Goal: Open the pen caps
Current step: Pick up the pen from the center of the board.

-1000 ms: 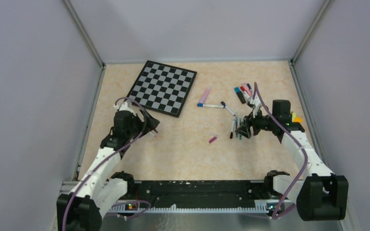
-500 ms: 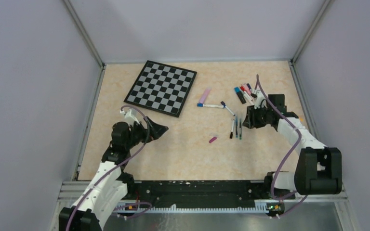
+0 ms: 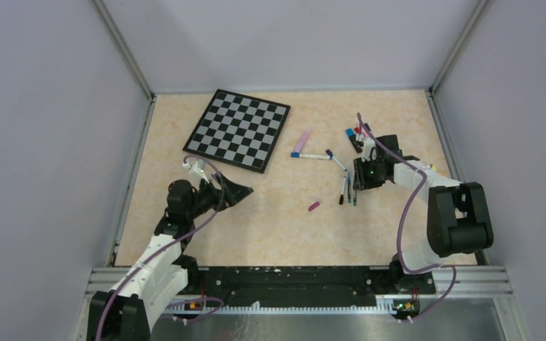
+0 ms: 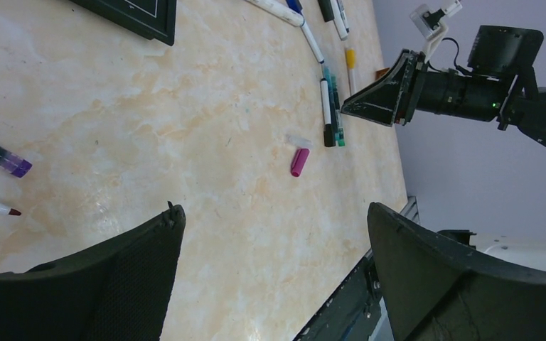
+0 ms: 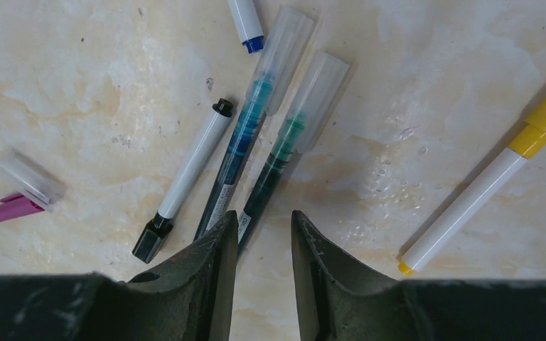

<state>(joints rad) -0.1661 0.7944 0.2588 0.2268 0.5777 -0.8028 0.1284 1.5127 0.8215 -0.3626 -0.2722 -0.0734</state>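
Note:
Three pens (image 3: 347,190) lie side by side right of centre. In the right wrist view they are a white pen with a black cap (image 5: 185,181), a blue pen with a clear cap (image 5: 249,135) and a green pen with a clear cap (image 5: 284,142). My right gripper (image 5: 263,217) hovers just over their near ends, jaws a little apart and empty; it also shows in the top view (image 3: 359,177). A loose pink cap (image 3: 314,206) lies to their left. My left gripper (image 3: 238,192) is wide open and empty above bare table.
A chessboard (image 3: 240,129) lies at the back left. More pens cluster at the back right (image 3: 355,135). A pink pen (image 3: 301,142) and a white pen (image 3: 311,155) lie mid-table. A white pen with a yellow cap (image 5: 483,199) lies to the right. Two uncapped pens (image 4: 0,156) lie near my left gripper.
My right arm has swung back and in, bringing its gripper low over the three pens. My left gripper has moved a little right and toward the table's middle, still open.

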